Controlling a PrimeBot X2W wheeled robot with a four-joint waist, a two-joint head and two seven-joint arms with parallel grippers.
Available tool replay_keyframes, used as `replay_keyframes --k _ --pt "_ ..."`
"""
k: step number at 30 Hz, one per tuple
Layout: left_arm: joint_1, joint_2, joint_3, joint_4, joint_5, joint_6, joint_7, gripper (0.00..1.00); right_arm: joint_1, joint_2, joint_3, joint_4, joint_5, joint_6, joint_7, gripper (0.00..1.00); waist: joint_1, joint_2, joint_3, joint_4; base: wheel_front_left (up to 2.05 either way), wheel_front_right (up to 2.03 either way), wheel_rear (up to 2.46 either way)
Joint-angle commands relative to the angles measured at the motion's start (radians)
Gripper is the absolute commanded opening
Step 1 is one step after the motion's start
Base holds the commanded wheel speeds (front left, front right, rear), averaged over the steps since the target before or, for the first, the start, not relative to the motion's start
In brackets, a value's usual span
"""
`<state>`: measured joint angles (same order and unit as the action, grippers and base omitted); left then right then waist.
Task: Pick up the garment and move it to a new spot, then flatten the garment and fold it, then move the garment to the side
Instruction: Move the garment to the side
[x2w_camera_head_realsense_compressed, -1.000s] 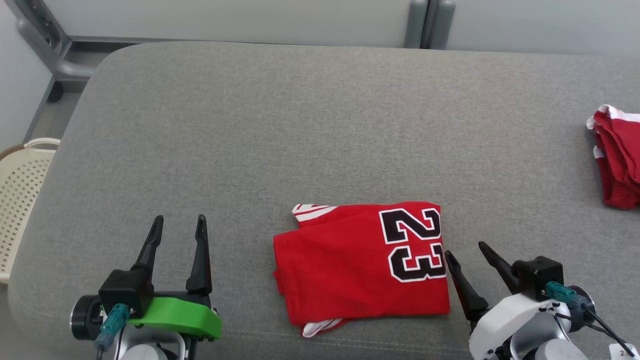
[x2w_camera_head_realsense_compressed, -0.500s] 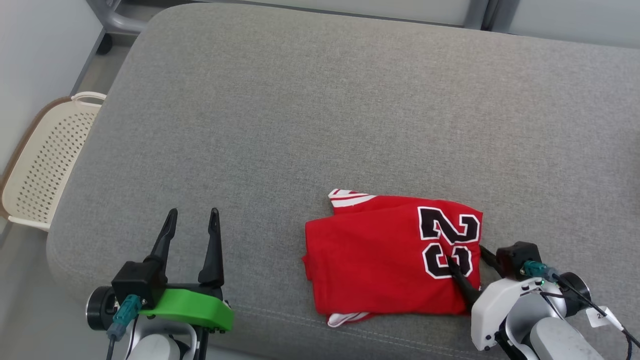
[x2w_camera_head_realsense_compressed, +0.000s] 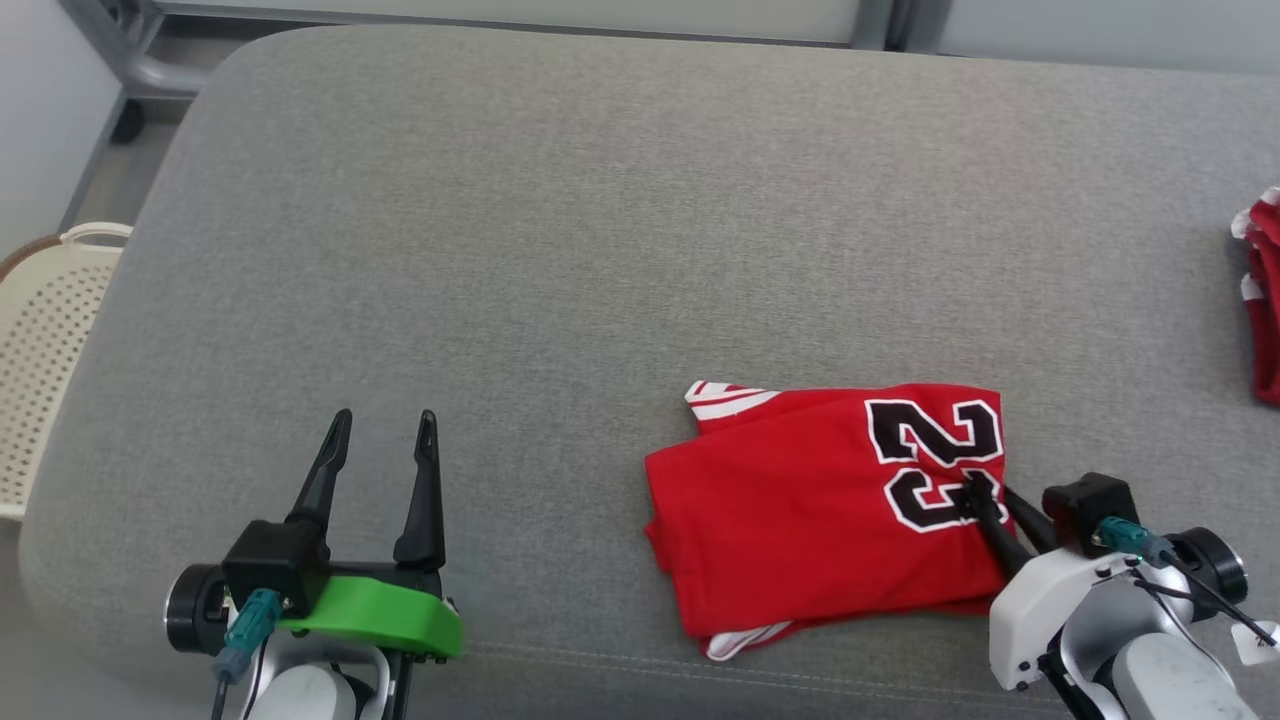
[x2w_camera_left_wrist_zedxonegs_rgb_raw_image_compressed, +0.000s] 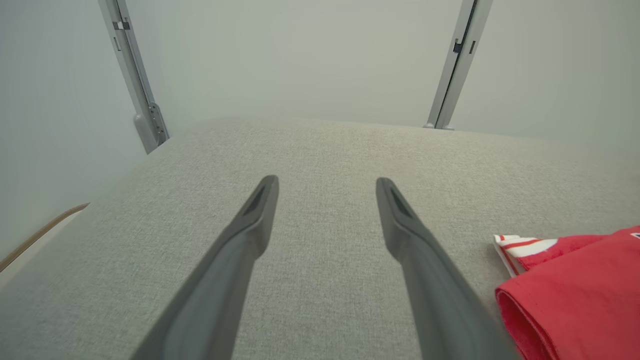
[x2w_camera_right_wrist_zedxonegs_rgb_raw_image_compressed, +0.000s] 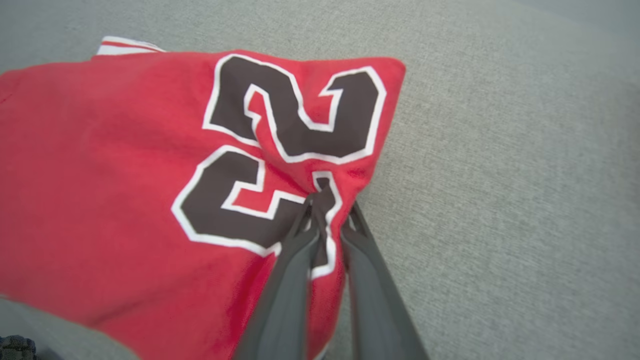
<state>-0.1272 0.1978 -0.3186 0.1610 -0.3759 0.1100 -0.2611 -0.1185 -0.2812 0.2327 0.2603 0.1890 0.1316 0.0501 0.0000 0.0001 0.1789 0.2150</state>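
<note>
Folded red garment lay near the front edge of the grey table, right of centre. Right gripper was clenched on its right edge, at the number 23. Left gripper was spread and empty, well apart to the left. Wide bare table lay behind and to the left. One other red cloth sat at the far right edge. One basket stood off the left side.

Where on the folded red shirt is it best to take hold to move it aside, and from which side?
Grip the shirt at its right edge beside the number 23, coming low from the robot's right. It lies flat in folded layers, so a pinch there should catch them together; the right gripper is shut there.
</note>
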Motion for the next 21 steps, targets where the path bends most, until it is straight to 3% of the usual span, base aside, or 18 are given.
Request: replay_keyframes --k 1,13,21 --pt "-0.005 0.004 0.002 -0.007 0.008 -0.004 -0.003 1.00 0.023 -0.011 -0.027 -0.028 -0.011 -0.002 0.002 0.00 0.0000 -0.0001 0.007 -0.093 0.00 0.00 0.00" --pt "-0.071 0.058 0.004 -0.053 0.038 -0.009 0.024 1.00 0.059 0.008 -0.200 -0.207 -0.028 -0.002 -0.044 0.00 0.0000 -0.0001 0.075 -0.376 0.00 0.00 0.00" --pt "-0.144 0.076 -0.016 -0.070 0.052 -0.025 0.063 1.00 -0.168 0.001 -0.169 -0.136 0.024 -0.002 -0.081 0.00 0.0000 -0.0001 0.154 -0.439 0.00 0.00 0.00"
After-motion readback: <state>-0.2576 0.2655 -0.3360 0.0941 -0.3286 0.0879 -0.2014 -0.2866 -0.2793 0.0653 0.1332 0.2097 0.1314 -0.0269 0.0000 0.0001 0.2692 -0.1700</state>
